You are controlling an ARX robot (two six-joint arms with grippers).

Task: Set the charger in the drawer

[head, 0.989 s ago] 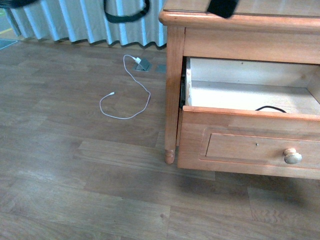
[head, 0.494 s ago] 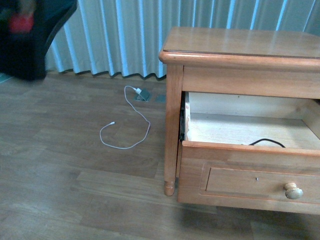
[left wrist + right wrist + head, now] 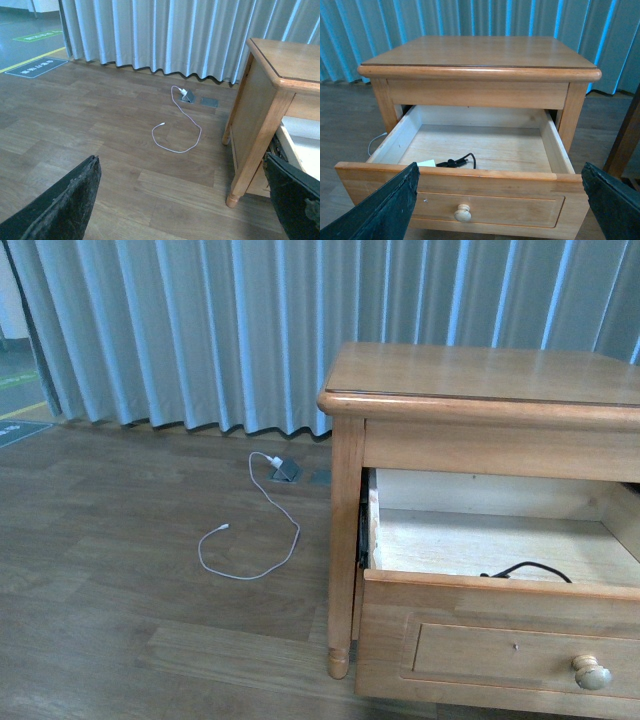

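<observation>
The drawer of the wooden nightstand stands pulled open; it also shows in the front view. The charger lies inside it near the front, a small white block with its black cable looping beside it. In the front view only the cable shows above the drawer's front. My right gripper is open and empty, held in front of the drawer's knob. My left gripper is open and empty above the floor beside the nightstand's leg. Neither gripper shows in the front view.
A long white cable with a white plug lies on the wood floor, running from a floor socket near the curtain. The nightstand's top is bare. A dark wooden post stands to one side of the drawer.
The front view has tilted upward, so the nightstand sits lower in the picture and more curtain shows. The dark arm part seen at its upper left half a second ago has left the view.
</observation>
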